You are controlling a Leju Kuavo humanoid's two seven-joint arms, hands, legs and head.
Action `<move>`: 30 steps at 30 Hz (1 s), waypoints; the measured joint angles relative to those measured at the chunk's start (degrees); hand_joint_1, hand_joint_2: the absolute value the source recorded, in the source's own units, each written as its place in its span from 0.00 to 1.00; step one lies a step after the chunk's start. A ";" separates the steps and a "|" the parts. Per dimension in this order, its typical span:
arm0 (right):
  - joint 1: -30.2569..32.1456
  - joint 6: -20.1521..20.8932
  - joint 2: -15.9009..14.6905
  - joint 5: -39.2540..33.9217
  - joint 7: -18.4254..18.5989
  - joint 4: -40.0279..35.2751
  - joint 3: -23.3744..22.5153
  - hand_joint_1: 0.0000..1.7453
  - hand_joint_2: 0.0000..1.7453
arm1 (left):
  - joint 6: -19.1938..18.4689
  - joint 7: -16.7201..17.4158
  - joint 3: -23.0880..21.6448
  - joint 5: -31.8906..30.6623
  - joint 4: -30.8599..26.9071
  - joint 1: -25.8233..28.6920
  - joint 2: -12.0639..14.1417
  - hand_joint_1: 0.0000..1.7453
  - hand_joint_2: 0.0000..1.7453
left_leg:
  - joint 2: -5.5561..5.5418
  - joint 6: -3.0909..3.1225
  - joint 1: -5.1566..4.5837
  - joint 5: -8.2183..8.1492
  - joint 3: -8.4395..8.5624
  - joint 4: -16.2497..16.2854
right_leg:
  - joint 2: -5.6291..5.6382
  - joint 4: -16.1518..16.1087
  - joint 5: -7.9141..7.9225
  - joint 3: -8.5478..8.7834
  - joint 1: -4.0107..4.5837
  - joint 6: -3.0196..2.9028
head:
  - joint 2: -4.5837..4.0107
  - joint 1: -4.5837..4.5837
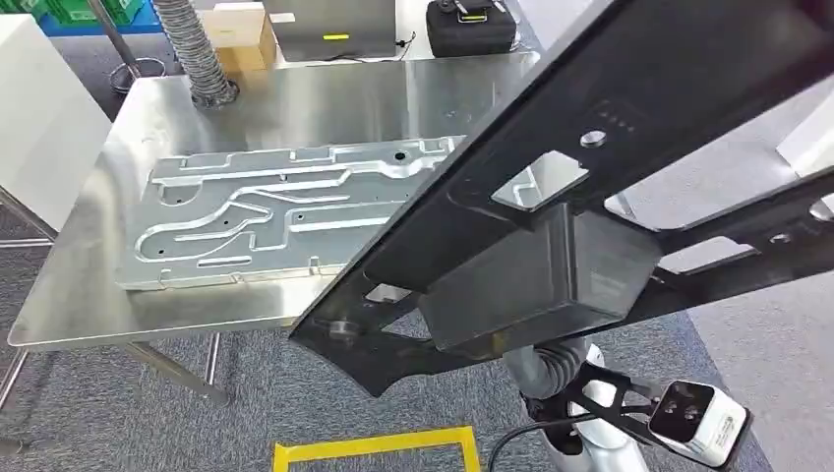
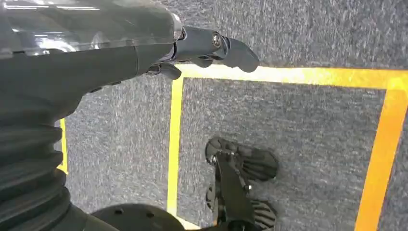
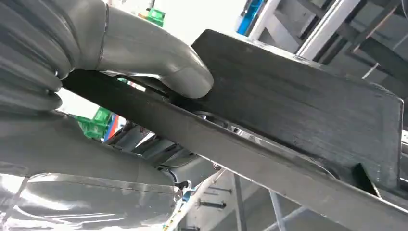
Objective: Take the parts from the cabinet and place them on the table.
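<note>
Table, bare steel, carries one flat machined aluminium plate lying across its middle; a ribbed grey hose stands at its far edge, about 11 o'clock from the plate. Right hand grips a long black frame part from below, the part wedged against the palm. Part is held raised and tilted, running from 7 o'clock to 1 o'clock across the table's right end. Left hand hangs over grey carpet with yellow floor tape, fingers loosely curled, holding nothing.
</note>
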 joint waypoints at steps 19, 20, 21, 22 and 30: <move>0.13 -0.13 0.48 0.22 0.00 -0.28 -0.72 0.92 1.00 | -0.17 0.48 -0.04 0.00 0.00 -0.07 0.15 0.00 1.00 | 0.15 2.39 0.48 2.13 -2.02 0.09 | -0.08 12.48 -8.55 -3.80 0.08 2.20 | 0.00 0.02; 0.27 -0.13 0.48 0.20 0.00 -0.28 -0.79 0.92 1.00 | -0.17 0.48 -0.04 0.00 0.00 -0.05 0.15 0.00 1.00 | 0.16 2.51 0.42 2.02 -2.02 0.11 | -0.09 17.02 -10.00 -6.41 0.02 2.34 | 0.00 0.02; 0.36 -0.13 0.48 0.20 0.00 -0.28 -0.83 0.92 1.00 | -0.17 0.48 -0.04 0.00 0.00 -0.02 0.15 0.00 1.00 | 0.16 2.50 0.41 1.94 -1.95 0.12 | -0.09 19.54 -10.11 -8.10 -0.02 2.39 | 0.00 0.02; 0.38 -0.13 0.48 0.22 0.00 -0.28 -0.85 0.92 1.00 | -0.18 0.50 -0.04 0.00 0.00 0.02 0.15 0.00 1.00 | 0.12 2.45 0.41 1.80 -1.75 0.12 | -0.10 18.98 -8.73 -8.38 -0.02 2.37 | 0.00 0.02; 0.24 -0.26 0.48 0.39 0.00 -0.31 -1.11 0.92 1.00 | -0.24 0.59 -0.07 0.00 0.00 -0.10 0.09 0.00 1.00 | -0.05 0.62 0.26 0.52 -0.33 -0.17 | -0.02 0.45 0.04 -0.57 0.79 0.15 | 0.00 0.02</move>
